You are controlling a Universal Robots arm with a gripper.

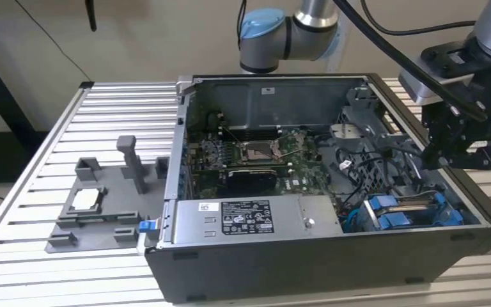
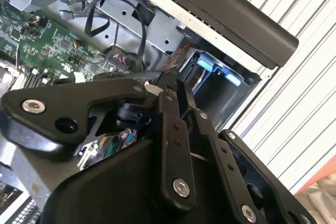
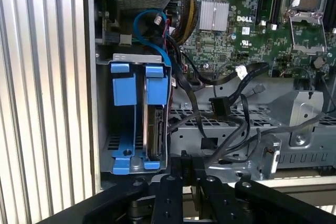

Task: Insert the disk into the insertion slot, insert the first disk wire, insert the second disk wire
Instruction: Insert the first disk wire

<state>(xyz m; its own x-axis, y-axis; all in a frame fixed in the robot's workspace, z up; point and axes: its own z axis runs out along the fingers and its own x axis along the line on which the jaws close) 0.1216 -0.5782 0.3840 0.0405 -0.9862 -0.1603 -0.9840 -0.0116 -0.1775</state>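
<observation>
The disk [image 3: 156, 129] stands edge-on in the insertion slot [image 3: 136, 57], a grey metal bay in a corner of the open computer case. Blue carrier tabs [image 3: 156, 90] show at its end. In the exterior view the slot [image 1: 412, 210] lies at the case's front right. My gripper [image 1: 452, 155] hangs just above the case's right wall, a short way from the bay. In both wrist views its black fingers [image 3: 184, 163] are close together, and the gripper [image 2: 157, 85] looks closed on something. A loose black wire connector [image 3: 218, 106] rests on the perforated metal cage beside the bay, unplugged.
A grey plastic fixture [image 1: 100, 204] with upright posts and a small square chip [image 1: 87, 199] sits on the slatted table at the exterior view's left. Inside the case lie the motherboard [image 1: 254, 157], the power supply [image 1: 245, 217] and a tangle of black cables [image 3: 231, 77].
</observation>
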